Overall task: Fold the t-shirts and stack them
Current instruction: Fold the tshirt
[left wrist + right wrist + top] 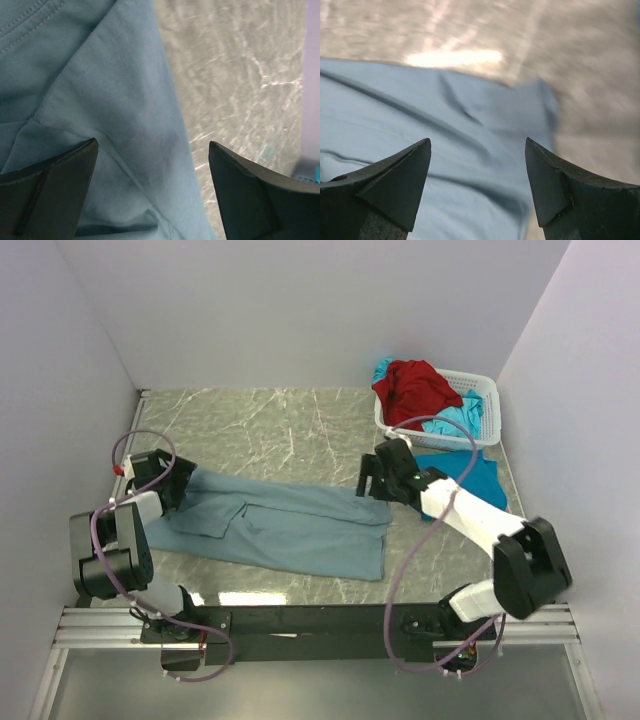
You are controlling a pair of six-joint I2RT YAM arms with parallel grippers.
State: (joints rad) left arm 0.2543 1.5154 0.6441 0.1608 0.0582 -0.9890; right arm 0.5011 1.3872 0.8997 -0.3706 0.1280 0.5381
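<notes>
With the grey-blue t-shirt [290, 525] spread mid-frame on the desk [260, 430] and the left gripper [152, 185] and right gripper [477, 185] both apart over its ends, we judge folding is under way: next, pinch both edges.

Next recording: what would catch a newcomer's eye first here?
The large grey-blue t-shirt spread across the middle of the table, an open left gripper over its left end and open right gripper over its right end. Then the red shirt heaped in the white basket at the far right corner.
</notes>
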